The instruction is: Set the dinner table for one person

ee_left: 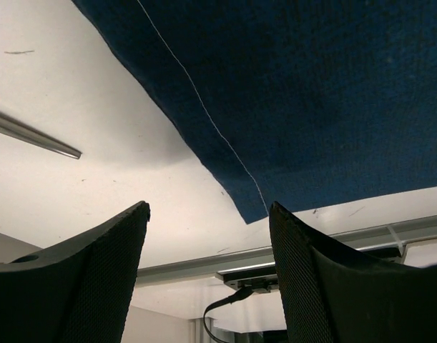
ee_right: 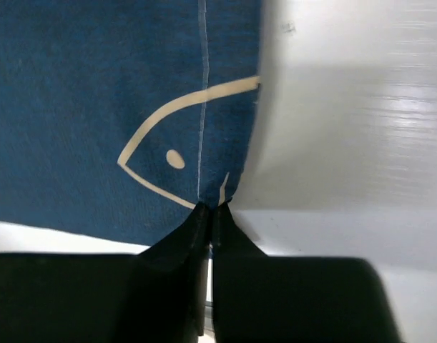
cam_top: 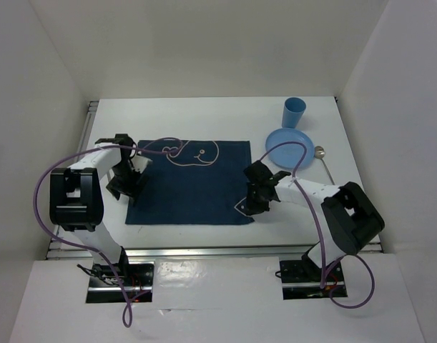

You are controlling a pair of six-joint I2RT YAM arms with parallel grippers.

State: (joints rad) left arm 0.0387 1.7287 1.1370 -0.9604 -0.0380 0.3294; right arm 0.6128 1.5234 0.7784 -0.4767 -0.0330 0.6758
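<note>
Navy cloth placemat [cam_top: 189, 182] lies spread mid-frame on the white dinner table [cam_top: 204, 118]. The right gripper [ee_right: 209, 211] is clamped on its fish-printed edge near the lower right corner, probably to square it. The left gripper [ee_left: 209, 211] hangs wide open over the lower left corner. White surface borders every mat edge; plate [cam_top: 288, 148], cup [cam_top: 294, 112] and spoon [cam_top: 320, 152] stand upper right.

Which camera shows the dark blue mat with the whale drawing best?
The top external view: nearly the whole placemat shows on the white table, whale outline included. The left wrist view catches only one corner. The right wrist view shows an edge with a fish outline, pinched in the right claw.
</note>
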